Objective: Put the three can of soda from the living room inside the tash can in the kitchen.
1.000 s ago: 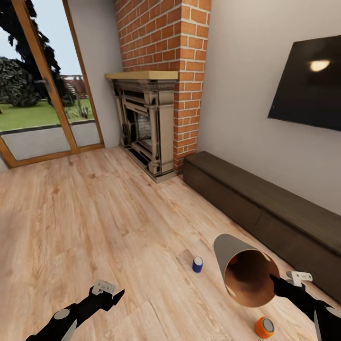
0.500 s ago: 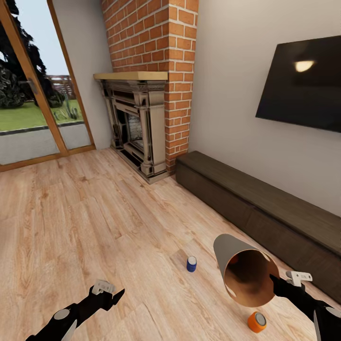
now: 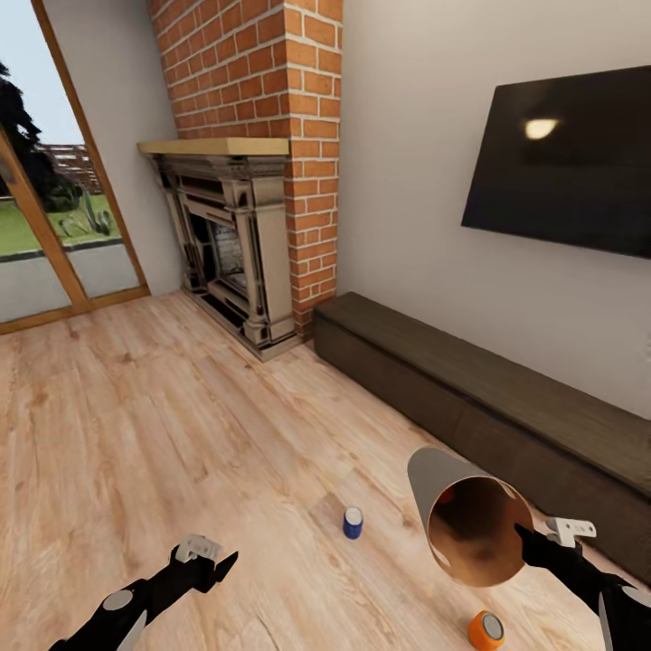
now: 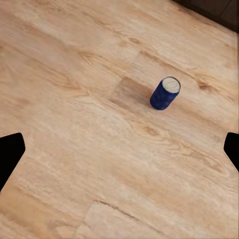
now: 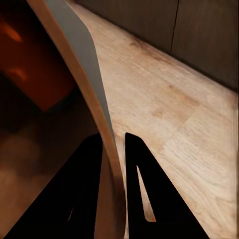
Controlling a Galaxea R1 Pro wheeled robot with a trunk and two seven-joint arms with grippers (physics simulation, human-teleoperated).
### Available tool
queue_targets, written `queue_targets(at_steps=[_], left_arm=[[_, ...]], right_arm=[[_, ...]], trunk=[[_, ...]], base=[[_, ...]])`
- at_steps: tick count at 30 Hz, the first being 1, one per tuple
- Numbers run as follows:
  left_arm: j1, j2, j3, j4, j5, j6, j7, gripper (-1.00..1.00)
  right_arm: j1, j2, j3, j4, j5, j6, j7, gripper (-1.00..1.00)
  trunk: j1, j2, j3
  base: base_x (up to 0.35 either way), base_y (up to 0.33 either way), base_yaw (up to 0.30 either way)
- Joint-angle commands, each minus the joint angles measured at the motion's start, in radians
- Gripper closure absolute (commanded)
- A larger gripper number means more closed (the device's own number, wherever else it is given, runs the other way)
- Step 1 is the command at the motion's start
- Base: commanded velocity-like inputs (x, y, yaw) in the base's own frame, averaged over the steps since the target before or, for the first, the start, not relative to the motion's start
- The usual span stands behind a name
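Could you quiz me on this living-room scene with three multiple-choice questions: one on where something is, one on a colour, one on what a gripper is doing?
1. Where does the orange can stand?
A. on the long dark cabinet
B. on the wood floor, near the bin the robot holds
C. on the fireplace mantel

2. What colour is the can standing upright on the floor between the two arms?
A. blue
B. green
C. red

3. What is the right gripper doing?
A. hanging open over the floor
B. holding the orange can
C. clamping the rim of the bin

Answers:
1. B: the head view shows it upright on the floor, near the tilted bin's mouth.
2. A: both the head view and the left wrist view show a blue body with a pale top.
3. C: the right wrist view shows a finger on each side of the bin's wall.
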State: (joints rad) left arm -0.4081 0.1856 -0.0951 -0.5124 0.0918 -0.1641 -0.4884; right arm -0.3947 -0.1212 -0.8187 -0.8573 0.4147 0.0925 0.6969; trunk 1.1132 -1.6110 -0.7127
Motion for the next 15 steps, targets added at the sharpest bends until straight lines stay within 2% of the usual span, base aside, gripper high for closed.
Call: queue_targets(at_steps=[1, 10, 15], left_arm=[[0.000, -0.001, 0.000, 0.000, 0.000, 0.000, 0.000, -1.00], [0.000, -0.001, -0.001, 0.000, -0.001, 0.000, -0.003, -1.00], [0.000, -0.001, -0.001, 0.001, -0.002, 0.001, -0.010, -1.00]], right_arm=[[0.000, 0.000, 0.000, -0.001, -0.013, 0.002, 0.004, 1.00], [0.000, 0.001, 0.000, 0.000, -0.013, 0.001, 0.003, 1.00], [0.000, 0.000, 0.000, 0.001, -0.013, 0.001, -0.003, 1.00]], trunk=[[0.000, 0.000, 0.001], [0.000, 0.000, 0.011], [0.000, 0.000, 0.017]], base=[[0.290, -0.080, -0.208], [0.242, -0.172, -0.197], [0.019, -0.079, -0.192]])
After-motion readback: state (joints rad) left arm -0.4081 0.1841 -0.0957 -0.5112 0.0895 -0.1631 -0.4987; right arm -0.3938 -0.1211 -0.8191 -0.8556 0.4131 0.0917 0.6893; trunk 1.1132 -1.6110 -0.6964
